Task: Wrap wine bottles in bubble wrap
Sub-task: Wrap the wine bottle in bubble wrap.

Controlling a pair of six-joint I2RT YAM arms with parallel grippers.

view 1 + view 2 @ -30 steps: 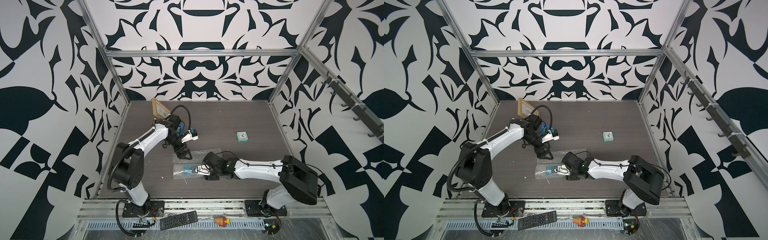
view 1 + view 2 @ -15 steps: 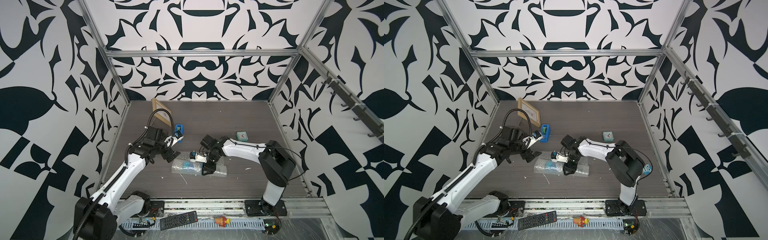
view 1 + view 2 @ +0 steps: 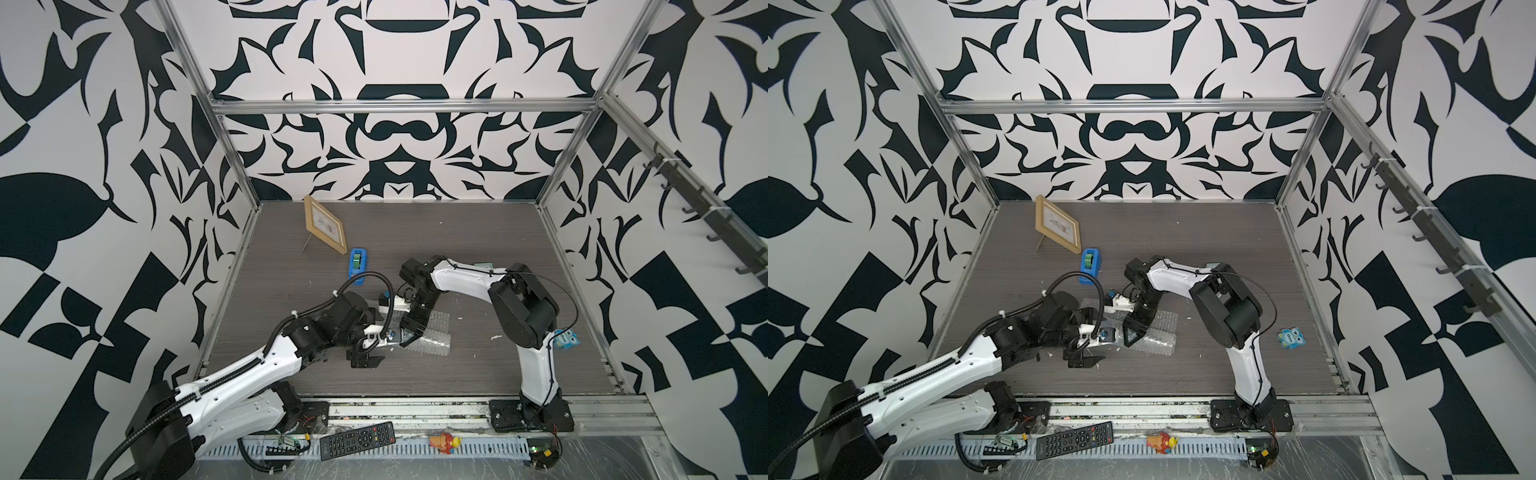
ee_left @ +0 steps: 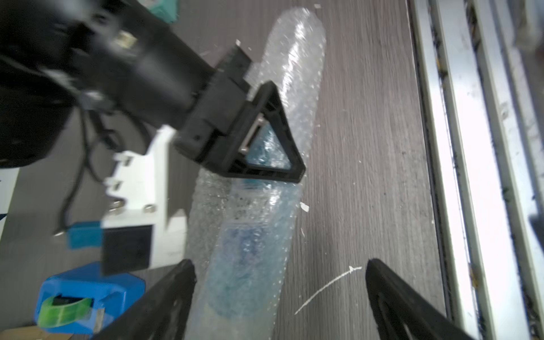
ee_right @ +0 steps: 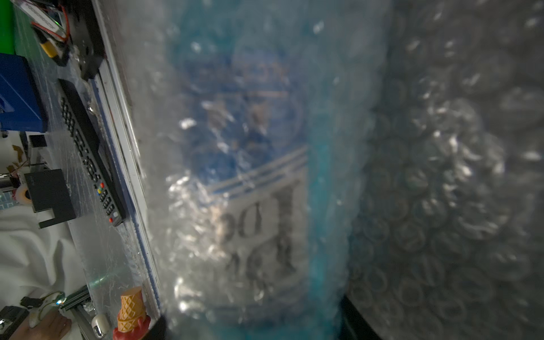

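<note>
Remote [image 3: 358,439] lies on the near rail. Left gripper [image 4: 279,264] hovers over the roll's left end, its 2 jaws wide apart with the roll end below them. Bottle [image 4: 250,259] lies on its side mid-table, rolled inside bubble wrap [image 3: 434,337]. Right gripper [image 3: 410,331] has its jaws clamped on the wrapped roll. Farther left: tape dispenser [image 3: 358,266], then picture frame [image 3: 325,224].

Picture frame [image 3: 325,224], blue tape dispenser [image 3: 358,266], remote control [image 3: 357,434], small owl-faced toy [image 3: 1291,336].

Glossy bubble wrap [image 4: 294,53], matt wood-grain tabletop [image 4: 368,147], brushed metal rail [image 4: 459,147]
</note>
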